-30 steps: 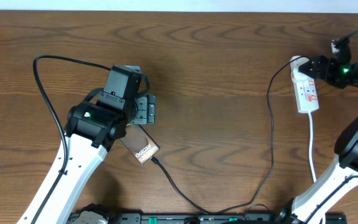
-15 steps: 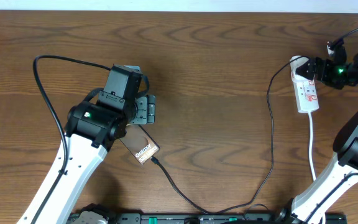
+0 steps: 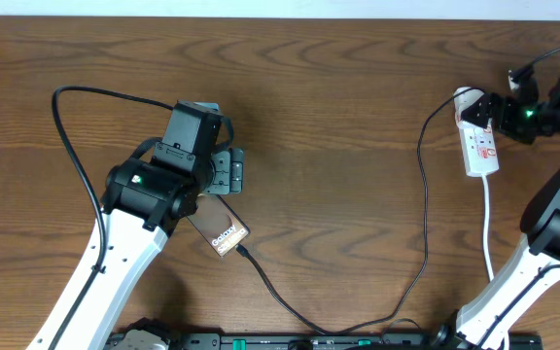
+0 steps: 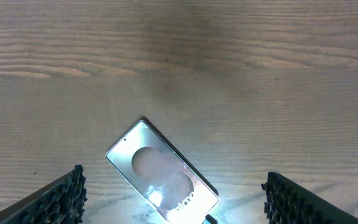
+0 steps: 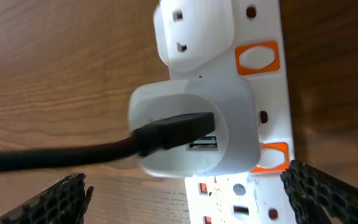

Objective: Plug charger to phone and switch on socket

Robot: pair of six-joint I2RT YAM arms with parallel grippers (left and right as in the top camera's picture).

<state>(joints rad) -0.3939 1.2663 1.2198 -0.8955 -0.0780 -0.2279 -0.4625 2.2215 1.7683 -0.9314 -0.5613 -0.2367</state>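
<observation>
My right gripper (image 3: 489,107), fingers apart, hovers at three o'clock over the white plastic power strip (image 3: 481,146); a misaimed press could shove it.

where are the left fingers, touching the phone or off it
Apart. The left wrist view shows bare table between the phone and each of the open fingers.

White arm links (image 3: 115,262), black joints (image 3: 149,194), green LEDs (image 3: 530,112), ribbed black fingers (image 4: 61,199).
</observation>
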